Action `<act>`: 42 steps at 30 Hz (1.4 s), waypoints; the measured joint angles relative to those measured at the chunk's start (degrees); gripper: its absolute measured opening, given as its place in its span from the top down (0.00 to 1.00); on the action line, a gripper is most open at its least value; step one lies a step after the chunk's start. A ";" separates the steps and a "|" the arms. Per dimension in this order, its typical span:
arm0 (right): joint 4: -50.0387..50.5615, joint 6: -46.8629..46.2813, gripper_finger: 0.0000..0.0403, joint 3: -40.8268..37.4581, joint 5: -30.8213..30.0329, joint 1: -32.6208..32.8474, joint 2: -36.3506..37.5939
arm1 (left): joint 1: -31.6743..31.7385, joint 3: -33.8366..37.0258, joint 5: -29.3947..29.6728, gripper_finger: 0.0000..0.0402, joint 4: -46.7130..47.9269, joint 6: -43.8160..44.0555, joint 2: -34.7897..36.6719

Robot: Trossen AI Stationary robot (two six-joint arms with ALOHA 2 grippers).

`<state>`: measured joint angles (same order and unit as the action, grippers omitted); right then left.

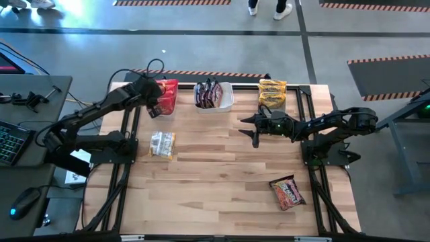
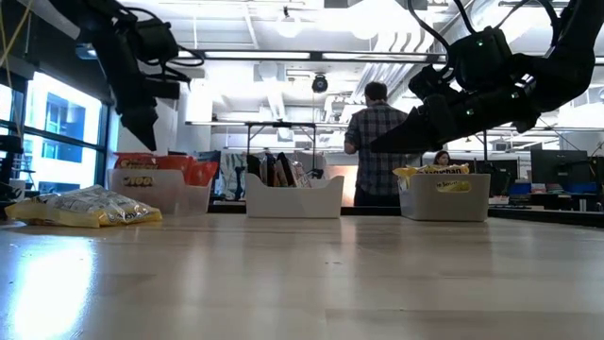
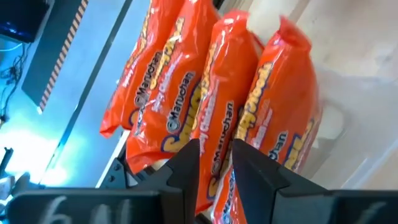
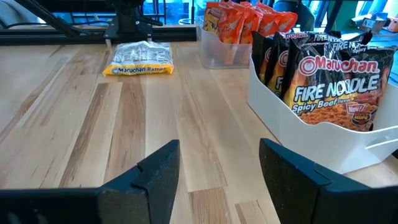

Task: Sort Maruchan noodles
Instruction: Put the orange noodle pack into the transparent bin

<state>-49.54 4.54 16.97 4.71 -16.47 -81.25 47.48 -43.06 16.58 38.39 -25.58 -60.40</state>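
Near-right orange packet (image 1: 287, 192) unsorted; left gripper (image 3: 216, 163), fingers slightly parted over far-left tub (image 1: 172, 107) of orange packs (image 3: 205, 106); right gripper (image 4: 217, 163) spread, empty.

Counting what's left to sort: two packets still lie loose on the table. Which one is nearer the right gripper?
The red-orange packet near the table's front right. The yellow-tan packet lies across the table, by the left arm's side, farther from the right gripper.
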 joint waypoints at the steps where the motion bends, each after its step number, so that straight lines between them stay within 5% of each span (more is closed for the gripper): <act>1: 0.02 0.00 0.49 0.00 0.00 0.00 0.00 | 0.00 -0.20 -0.52 0.79 0.00 0.10 0.02; 10: 0.44 0.46 0.49 0.00 -0.02 0.00 0.00 | -0.02 -1.02 -5.60 0.88 -0.66 4.39 0.86; 20: 0.44 0.59 0.49 0.00 -0.02 0.00 0.00 | -3.21 -1.04 -21.34 1.00 -1.04 13.71 4.87; 25: 0.42 0.92 0.49 0.00 -0.03 0.00 0.00 | -7.37 -1.08 -20.17 1.00 4.76 20.19 3.34; 32: 0.44 0.92 0.49 0.00 -0.04 0.00 0.00 | -11.31 -0.91 -1.77 1.00 12.22 31.25 -2.31; 42: 0.88 0.90 0.49 0.00 -0.04 0.00 0.00 | -11.00 -0.87 6.49 1.00 10.45 34.05 -9.59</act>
<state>-48.66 5.43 16.97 4.67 -16.47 -81.25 36.48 -43.93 23.07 48.84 8.46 -69.99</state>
